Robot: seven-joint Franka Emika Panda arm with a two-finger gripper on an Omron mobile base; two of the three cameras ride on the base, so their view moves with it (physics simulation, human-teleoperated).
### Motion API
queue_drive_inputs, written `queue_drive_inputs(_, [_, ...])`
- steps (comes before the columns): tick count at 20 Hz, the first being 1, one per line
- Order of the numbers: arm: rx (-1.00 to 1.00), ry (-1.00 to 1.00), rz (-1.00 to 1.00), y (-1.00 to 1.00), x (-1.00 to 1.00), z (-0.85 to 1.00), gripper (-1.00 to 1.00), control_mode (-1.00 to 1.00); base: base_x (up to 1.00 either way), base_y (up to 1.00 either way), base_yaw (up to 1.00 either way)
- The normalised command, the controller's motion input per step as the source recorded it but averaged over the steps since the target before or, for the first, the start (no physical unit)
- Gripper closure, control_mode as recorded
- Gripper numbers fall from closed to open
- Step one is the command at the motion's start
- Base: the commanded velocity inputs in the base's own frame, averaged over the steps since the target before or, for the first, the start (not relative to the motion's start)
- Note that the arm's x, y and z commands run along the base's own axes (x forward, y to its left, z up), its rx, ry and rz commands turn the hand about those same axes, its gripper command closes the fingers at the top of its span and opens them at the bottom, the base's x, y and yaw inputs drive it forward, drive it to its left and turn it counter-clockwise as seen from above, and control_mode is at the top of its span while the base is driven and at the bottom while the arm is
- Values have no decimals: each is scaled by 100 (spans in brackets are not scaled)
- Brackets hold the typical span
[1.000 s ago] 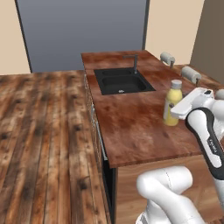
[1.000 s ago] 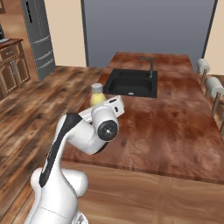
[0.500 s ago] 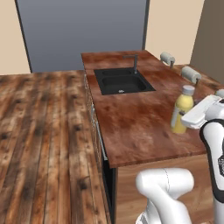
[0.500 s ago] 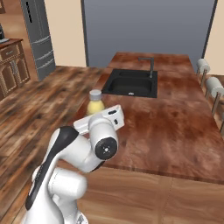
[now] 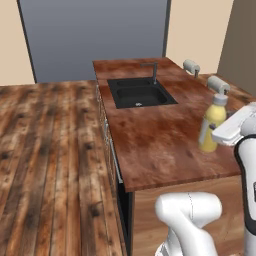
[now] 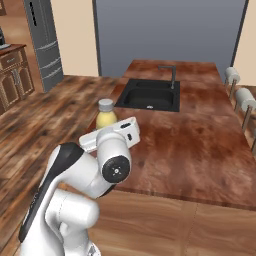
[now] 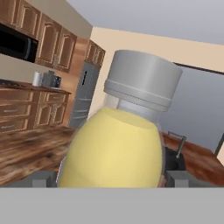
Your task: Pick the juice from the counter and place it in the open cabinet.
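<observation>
Juice (image 5: 213, 124) sits upright between the finger tips of the gripper (image 7: 111, 177), which looks closed on the middle of its body, near the counter (image 5: 160, 135) edge on the robot's side of the sink (image 5: 140, 93); whether its base is off the wood I cannot tell. Risk: the hold is about midway up a rounded body, so a fast swing away from the sink could tip or slip it. Cabinets are visible across the room, so the long carry raises the drop chance.

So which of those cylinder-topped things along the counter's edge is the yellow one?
The juice, the bottle nearest the arm; the two grey rolls beyond it toward the wall have no yellow body.
</observation>
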Motion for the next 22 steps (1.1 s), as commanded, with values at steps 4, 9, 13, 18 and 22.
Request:
queue_drive_inputs(4, [0,0,0,0,-12,8,100,100,-6,0,0])
queue_drive_inputs(9, [0,0,0,0,0,0,100,100,-41,10,12])
queue_drive_inputs(13, [0,0,0,0,0,0,100,100,-52,51,41])
queue_drive_inputs(18, [0,0,0,0,0,0,100,100,-45,76,67])
queue_drive_inputs(22, [0,0,0,0,0,0,100,100,-39,61,79])
